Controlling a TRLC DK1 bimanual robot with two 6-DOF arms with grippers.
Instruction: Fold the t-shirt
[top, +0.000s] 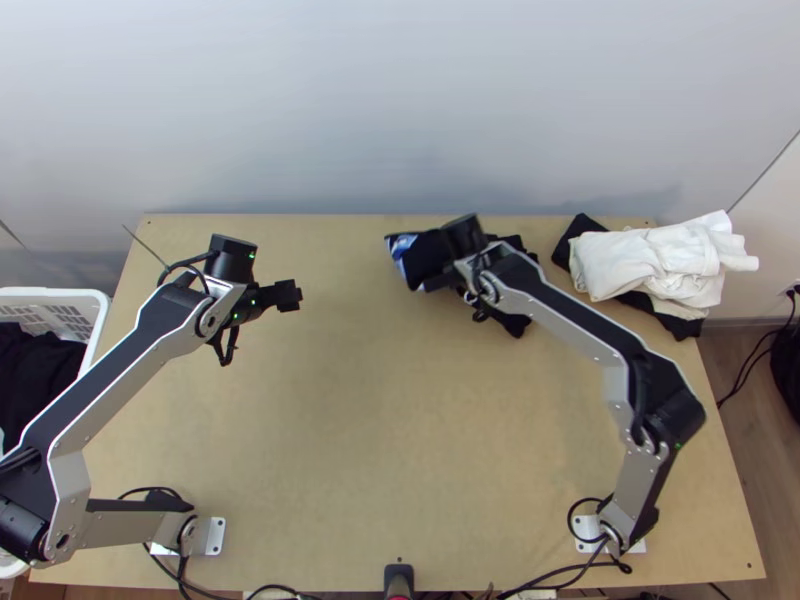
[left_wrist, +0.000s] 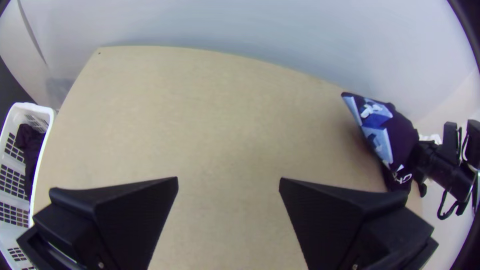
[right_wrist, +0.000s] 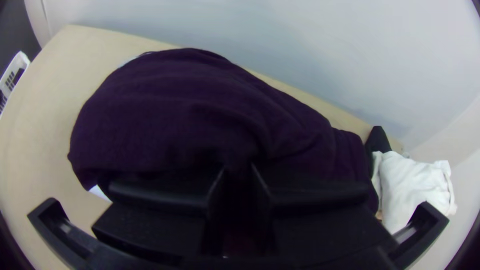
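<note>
Over the table's left part is my left gripper (top: 290, 295), with bare wood below it; in the left wrist view the same gripper (left_wrist: 229, 181) stands open and holds nothing. My right gripper (top: 448, 272) is at the dark t-shirt (top: 515, 322) near the table's far edge. The right wrist view has this gripper (right_wrist: 239, 167) shut on a fold of the t-shirt (right_wrist: 200, 110). Bunched and partly raised, the t-shirt (left_wrist: 402, 132) turns a blue and white printed part to the left. The right arm hides some of the cloth from above.
White garments (top: 650, 262) lie on a dark cloth (top: 688, 326) at the table's far right corner. A white basket (top: 95, 300) with dark cloth inside stands off the left edge. Bare wood (top: 370, 420) spans the table's middle. A dark object (top: 398, 578) is at the near edge.
</note>
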